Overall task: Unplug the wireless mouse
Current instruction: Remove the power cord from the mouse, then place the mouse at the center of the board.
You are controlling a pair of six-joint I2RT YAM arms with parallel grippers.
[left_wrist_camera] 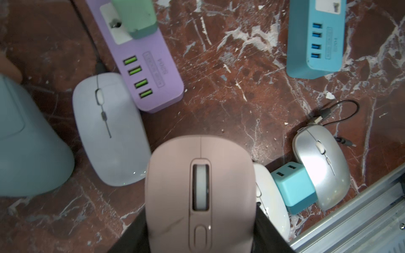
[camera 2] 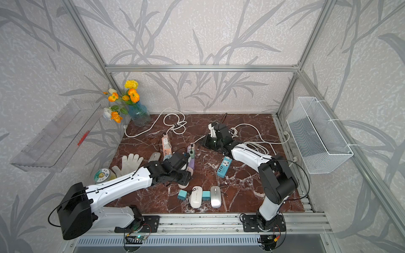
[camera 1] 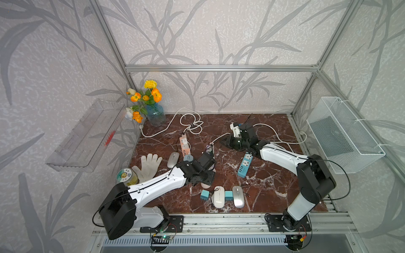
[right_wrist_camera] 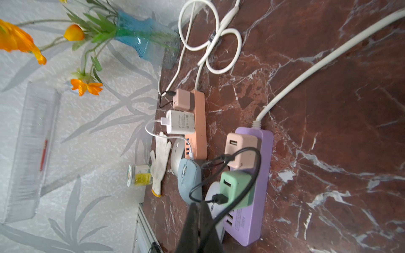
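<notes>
The left gripper is partly open and closed on the pink mouse: its two black fingers bear against the mouse's two long sides near the rear end, as the left wrist view shows. The pink mouse sits over the front centre of the marble table. In both top views only a pink edge of it shows below the left wrist, but it is lifted off the table. A pale mouse lies just beside it, with a black cable plugged into its front end. The purple power strip lies alongside the pale mouse and carries a green charger. On the other side of the pink mouse lie, in order, a white mouse, a teal charger and a silver mouse. A blue power strip lies well apart. The right gripper is fully closed and holds a thin black cable. It is positioned near the cord end of the purple power strip and points towards it.
</notes>
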